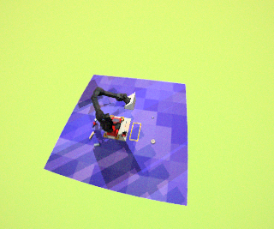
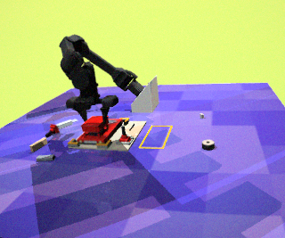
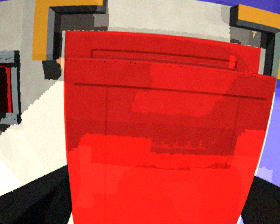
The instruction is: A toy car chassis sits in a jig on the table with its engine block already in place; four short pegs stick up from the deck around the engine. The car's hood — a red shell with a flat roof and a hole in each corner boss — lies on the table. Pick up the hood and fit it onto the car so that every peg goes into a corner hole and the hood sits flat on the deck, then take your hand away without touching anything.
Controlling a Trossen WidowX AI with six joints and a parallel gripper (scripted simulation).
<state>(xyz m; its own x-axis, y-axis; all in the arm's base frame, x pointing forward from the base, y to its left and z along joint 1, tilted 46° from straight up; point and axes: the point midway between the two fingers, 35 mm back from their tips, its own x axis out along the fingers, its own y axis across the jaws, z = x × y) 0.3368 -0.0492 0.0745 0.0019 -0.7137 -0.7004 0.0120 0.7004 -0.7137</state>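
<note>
Between the fingers of the claw (image 1: 110, 129) (image 2: 95, 116) (image 3: 162, 202), the red, flat-roofed hood (image 1: 114, 130) (image 2: 93, 125) (image 3: 162, 120) is sitting gripped across its width, the fingers standing fairly wide. It is looking light and stiff, probably smooth enough to slip; opposite side walls are offering the best hold. Whether it is seating, I cannot tell. Beyond, yellow L-shaped jig corners (image 3: 70, 6) are showing at eleven and one o'clock in the wrist view. Farther, the yellow rectangular outline (image 1: 135, 131) (image 2: 157, 137) is lying toward three o'clock in the exterior view.
</note>
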